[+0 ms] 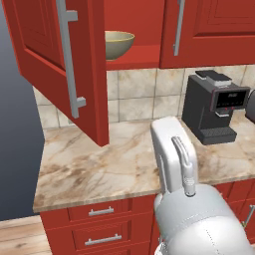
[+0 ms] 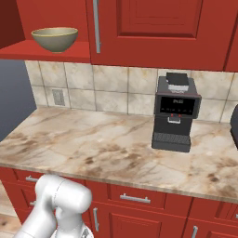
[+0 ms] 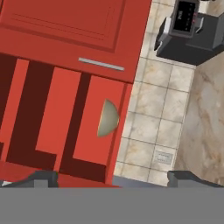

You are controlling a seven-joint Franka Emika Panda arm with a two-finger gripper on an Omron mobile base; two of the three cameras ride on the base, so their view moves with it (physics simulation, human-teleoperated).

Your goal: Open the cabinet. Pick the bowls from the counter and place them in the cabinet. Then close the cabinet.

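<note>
bowl count: one, inside open cabinet.

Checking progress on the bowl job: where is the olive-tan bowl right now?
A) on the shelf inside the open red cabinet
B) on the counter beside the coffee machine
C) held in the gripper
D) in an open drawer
A: the olive-tan bowl sits on the shelf of the cabinet, whose left door stands open.
</note>
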